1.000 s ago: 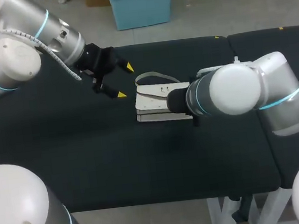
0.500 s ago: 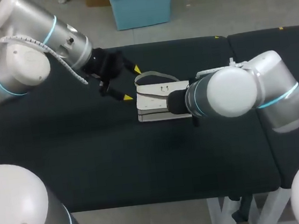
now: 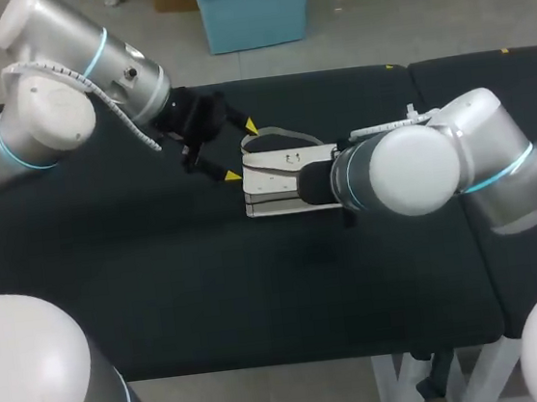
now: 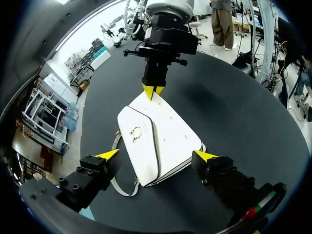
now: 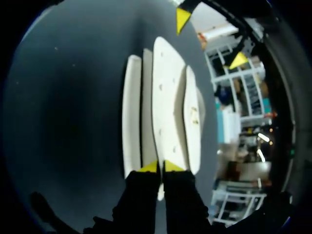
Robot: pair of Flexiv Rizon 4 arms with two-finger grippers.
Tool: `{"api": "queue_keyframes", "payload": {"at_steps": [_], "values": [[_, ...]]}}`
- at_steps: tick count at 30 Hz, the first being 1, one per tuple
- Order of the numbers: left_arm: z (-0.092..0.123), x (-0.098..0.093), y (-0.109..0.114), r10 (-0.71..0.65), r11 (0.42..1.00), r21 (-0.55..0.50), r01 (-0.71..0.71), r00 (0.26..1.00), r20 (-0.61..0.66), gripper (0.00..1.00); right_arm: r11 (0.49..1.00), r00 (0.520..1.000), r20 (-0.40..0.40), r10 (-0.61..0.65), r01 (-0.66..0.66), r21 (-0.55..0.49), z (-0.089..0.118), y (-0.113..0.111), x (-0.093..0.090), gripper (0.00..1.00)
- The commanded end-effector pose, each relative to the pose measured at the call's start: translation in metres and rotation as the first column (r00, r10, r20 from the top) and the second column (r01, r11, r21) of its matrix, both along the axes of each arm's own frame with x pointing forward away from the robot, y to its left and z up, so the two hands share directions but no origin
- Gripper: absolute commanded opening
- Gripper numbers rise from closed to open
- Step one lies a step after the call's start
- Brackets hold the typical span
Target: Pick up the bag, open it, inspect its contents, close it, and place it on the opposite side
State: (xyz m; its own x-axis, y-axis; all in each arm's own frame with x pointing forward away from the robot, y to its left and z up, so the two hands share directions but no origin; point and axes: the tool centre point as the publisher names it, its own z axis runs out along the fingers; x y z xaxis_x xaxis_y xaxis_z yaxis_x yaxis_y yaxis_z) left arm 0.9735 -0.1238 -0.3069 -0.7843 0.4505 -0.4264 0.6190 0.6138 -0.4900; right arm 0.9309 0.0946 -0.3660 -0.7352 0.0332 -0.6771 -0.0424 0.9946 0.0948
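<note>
1. Right gripper (image 5: 161, 166): the tips are pressed nearly together on the bag (image 5: 168, 97) edge, and a white sliver shows between the fingers. We read it as clamped on the bag.
2. In the left wrist view the right gripper (image 4: 153, 90) sits at the far end of the bag (image 4: 161, 141), tips together right on its edge.
3. In the head view the right arm (image 3: 410, 167) comes in from the right of the frame. Its wrist covers the right end of the bag (image 3: 271, 183), so the fingertips are hidden there.
4. Left gripper (image 3: 242, 151): fingers wide apart, upper centre-left of the frame, at the left end of the bag.
5. In its own view the left gripper (image 4: 156, 155) straddles the near end of the bag. One tip is just beside a bag corner, the other stands clear of the body, near the strap (image 4: 117, 183). There's no grip from two sides.
6. Bag: white, lying flat on the dark table (image 3: 162, 291), just above frame centre, between the two grippers. The flap is down with a small gold ring clasp (image 4: 135, 132) on it.
7. The strap (image 3: 281, 139) loops out along the bag's upper side in the head view.
8. In the right wrist view the left gripper's yellow tips (image 5: 183, 17) show beyond the bag's far end.
</note>
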Motion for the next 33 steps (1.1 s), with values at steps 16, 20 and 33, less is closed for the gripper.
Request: {"api": "queue_keyframes", "payload": {"at_steps": [16, 20, 33], "values": [[-0.011, -0.001, -0.009, -0.004, 0.999, -0.053, 0.009, 0.997, 0.083, 1.00, 0.997, 0.993, 0.083, -0.079, 0.078, 0.008, -0.009, 0.007, -0.013, 0.00], [-0.011, -0.001, -0.009, -0.004, 0.999, -0.053, 0.009, 0.997, 0.083, 1.00, 0.997, 0.993, 0.083, -0.079, 0.078, 0.008, -0.009, 0.007, -0.013, 0.00], [-0.028, -0.005, -0.021, -0.115, 0.985, -0.105, 0.133, 0.979, 0.166, 0.88, 0.997, 0.993, 0.083, -0.079, 0.078, 0.008, -0.009, 0.007, -0.013, 0.00]]}}
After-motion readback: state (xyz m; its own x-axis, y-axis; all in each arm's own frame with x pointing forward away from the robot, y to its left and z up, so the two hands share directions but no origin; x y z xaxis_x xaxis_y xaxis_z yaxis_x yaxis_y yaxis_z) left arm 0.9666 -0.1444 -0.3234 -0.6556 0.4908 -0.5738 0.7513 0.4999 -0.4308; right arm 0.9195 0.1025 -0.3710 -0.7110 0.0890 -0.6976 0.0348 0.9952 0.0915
